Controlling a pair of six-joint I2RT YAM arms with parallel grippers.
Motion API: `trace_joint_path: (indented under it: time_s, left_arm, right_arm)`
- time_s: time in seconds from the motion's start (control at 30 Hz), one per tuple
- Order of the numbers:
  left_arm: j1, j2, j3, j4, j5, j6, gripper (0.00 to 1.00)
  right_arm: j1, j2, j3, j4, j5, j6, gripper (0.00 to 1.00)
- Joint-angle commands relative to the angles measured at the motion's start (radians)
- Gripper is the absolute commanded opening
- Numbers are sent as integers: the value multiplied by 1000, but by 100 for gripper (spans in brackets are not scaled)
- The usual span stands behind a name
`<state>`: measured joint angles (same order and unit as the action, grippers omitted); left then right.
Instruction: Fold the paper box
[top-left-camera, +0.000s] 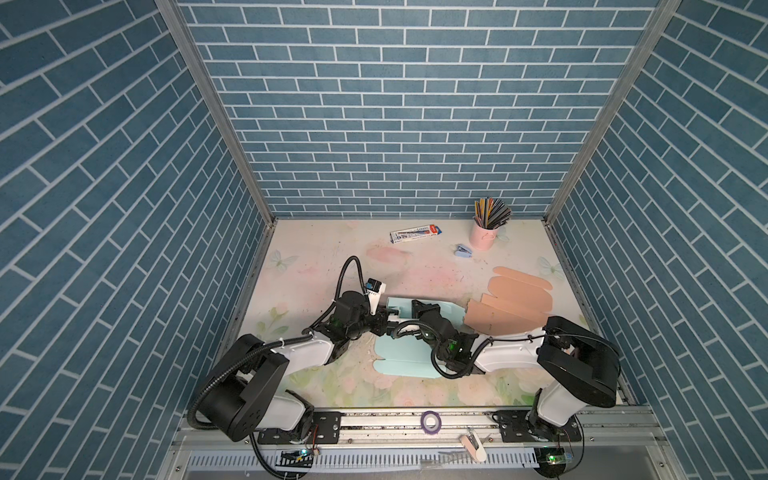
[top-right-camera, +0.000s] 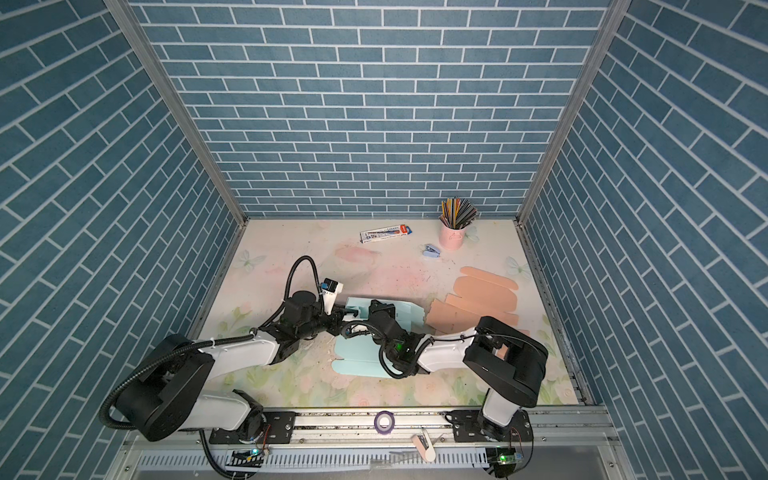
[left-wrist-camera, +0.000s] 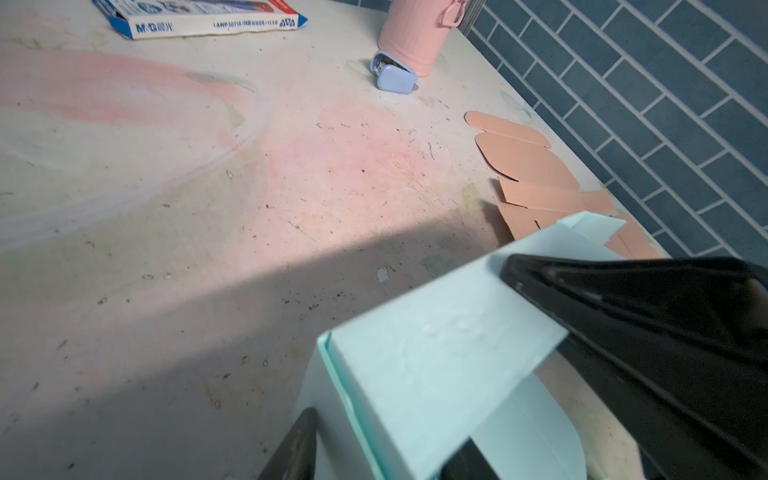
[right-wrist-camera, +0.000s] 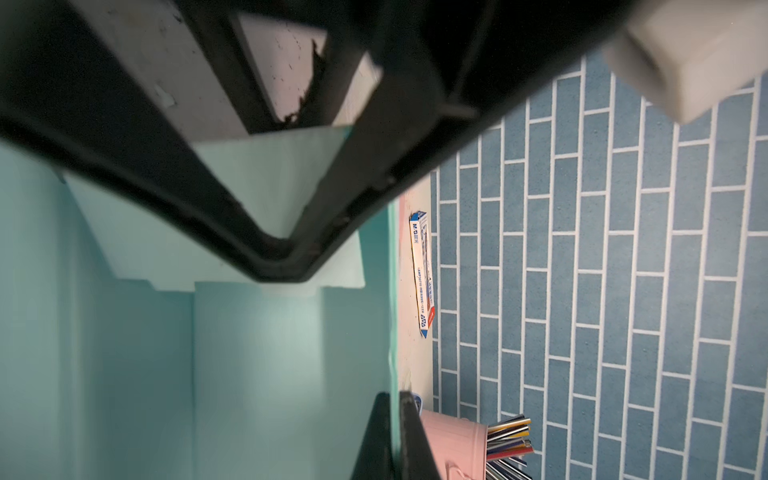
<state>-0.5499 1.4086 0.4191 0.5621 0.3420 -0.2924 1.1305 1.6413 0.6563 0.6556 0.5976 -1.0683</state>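
Although the far end of the mint paper box already stands up in walls, the near half lies flat on the table, so I judge the fold to be somewhere around its middle. The box sits in the near centre of the table, between the two arms, with a peach cardboard blank lying unfolded just to its right.

In the right wrist view the inside of the box shows a floor, upright sides and a stepped flap turned inward at one end, so at least one corner looks formed. In both top views the near panel with its rounded flaps is spread open and looks unfolded.

The right gripper reaches over the box from the right. Its fingers are together, clamped on the thin edge of the far wall, seemingly to keep it upright.

The left gripper comes in from the left at the far left corner. Its fingers stand apart with a folded panel of the box between them. One finger lies on the inner side of the panel. Whether they press it I cannot tell.

What seems left is to seat this end flap, raise the near side and close the lid flaps.
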Motion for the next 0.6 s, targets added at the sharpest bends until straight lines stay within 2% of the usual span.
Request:
trace_joint_path:
  time_s: [0.0, 0.07, 0.43, 0.57]
  left_arm:
    - [-10, 20, -20, 134, -39, 23, 38]
    - [-18, 10, -26, 128, -61, 28, 34]
    - [-84, -77, -93, 42, -199, 60, 37]
    - [-94, -64, -102, 60, -227, 64, 32]
  right_arm:
    - [19, -35, -26, -70, -66, 78, 5]
    - [19, -49, -29, -95, -70, 96, 6]
    - [24, -20, -26, -49, -26, 85, 4]
    - [35, -9, -23, -44, -25, 88, 4]
